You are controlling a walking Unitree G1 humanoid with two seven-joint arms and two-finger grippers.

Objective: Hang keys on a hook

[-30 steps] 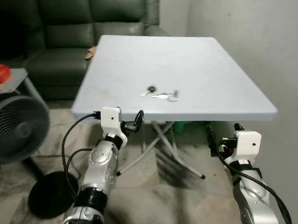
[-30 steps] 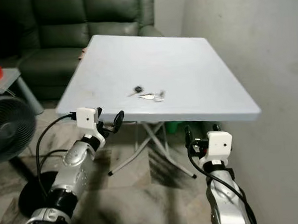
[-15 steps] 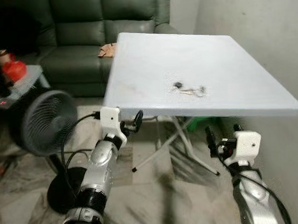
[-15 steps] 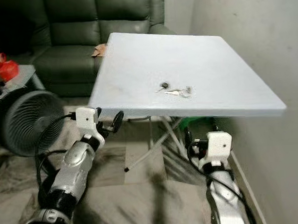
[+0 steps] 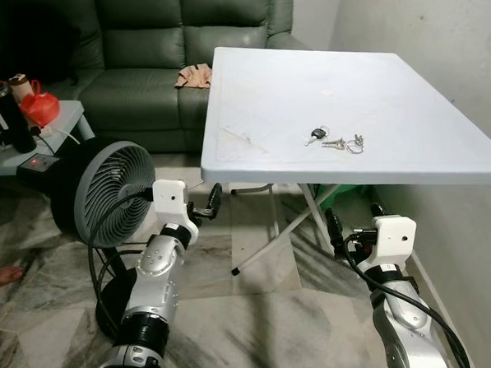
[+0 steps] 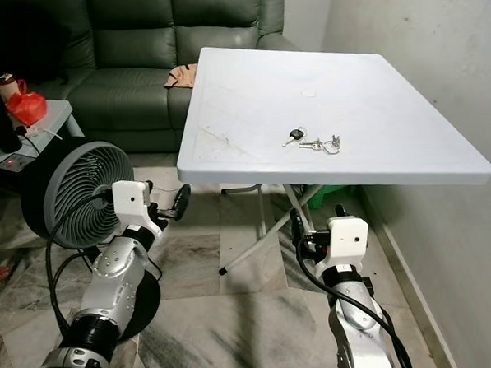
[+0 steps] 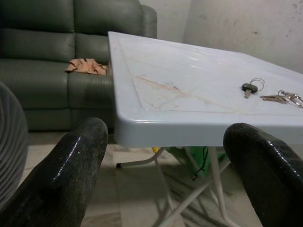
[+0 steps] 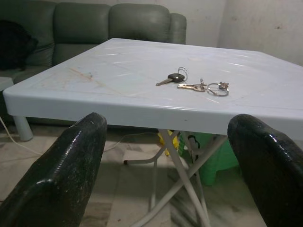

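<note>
**Keys lie on the white folding table, both grippers low in front of it**

Marble-patterned floor tiles [image 5: 261, 315] cover the room, and a plain grey wall [image 5: 435, 26] stands on the right side. At the back is a dark green sofa [image 5: 164, 48], with a small crumpled cloth [image 5: 194, 74] on its seat, just beside the far corner of the table. A white folding table [image 5: 258, 109] takes the middle of the scene; under it the crossed legs and something green can be seen. On the left stands a round floor fan [image 5: 106, 191] on a dark base, and behind it a low side table [image 5: 61, 119] carries a dark bottle, a red thing and a small box.

Both silver arms are held low, in front of the near edge of the table and a little above the height of its top. The left gripper [image 5: 211, 204] is near the near left corner of the table, and its fingers [image 7: 71, 175] stand wide apart with nothing between them. The right gripper [image 5: 352, 220] is in front of the near edge, more to the right, and its fingers [image 8: 61, 175] are also spread wide and hold nothing.

The keys [image 5: 335, 140] lie flat on the tabletop, toward the middle of its near part, well apart from both grippers. The bunch has one key with a black head, one or more metal keys and a ring.
</note>
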